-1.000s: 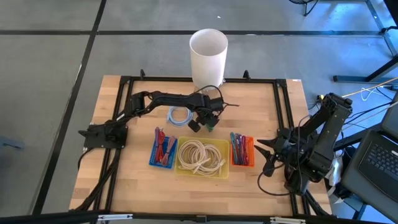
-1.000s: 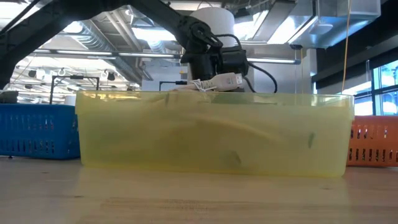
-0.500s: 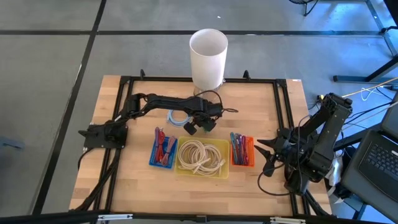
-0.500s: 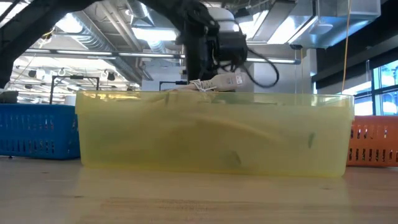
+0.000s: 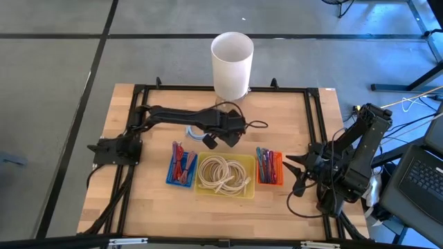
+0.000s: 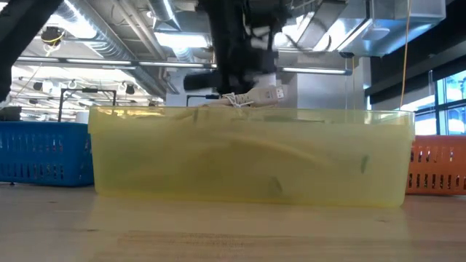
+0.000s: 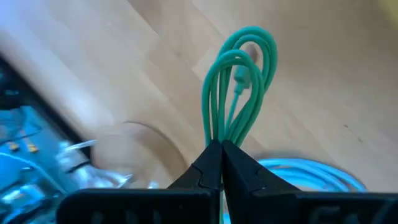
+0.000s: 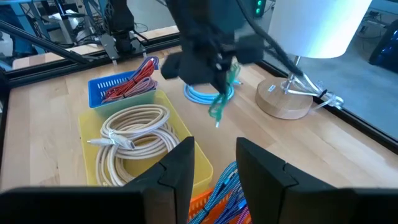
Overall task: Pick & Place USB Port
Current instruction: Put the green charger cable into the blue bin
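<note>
A small green cable coil [image 7: 239, 87] with a plug on it hangs from my left gripper [image 7: 221, 148], which is shut on it above the table's middle [image 5: 219, 138]. The right wrist view shows the same green coil [image 8: 221, 102] dangling below the dark gripper, clear of the wood. A light-blue cable coil [image 5: 197, 131] lies flat on the table beside it. My right gripper [image 8: 214, 168] waits open at the table's right edge [image 5: 296, 173], holding nothing. My left gripper pinches the green coil's gathered strands at one end [image 7: 219, 134] between its two fingers. It comes slanting down from above. The loops [image 8: 219, 112] hang slack below the fingers, lifted clear of the table.
Three bins stand in a row near the front: blue with red cables [image 5: 181, 166], yellow with cream cable coils [image 5: 223, 174], orange with coloured cables [image 5: 269, 167]. A white cylinder on a round wooden base [image 5: 232, 55] stands at the far edge. A black frame [image 5: 315, 117] rims the table.
My left gripper has risen and drawn a little toward the table's left edge, tipping less steeply. The green coil has come up with it and now hangs clear of the wood. My right arm has kept still.
</note>
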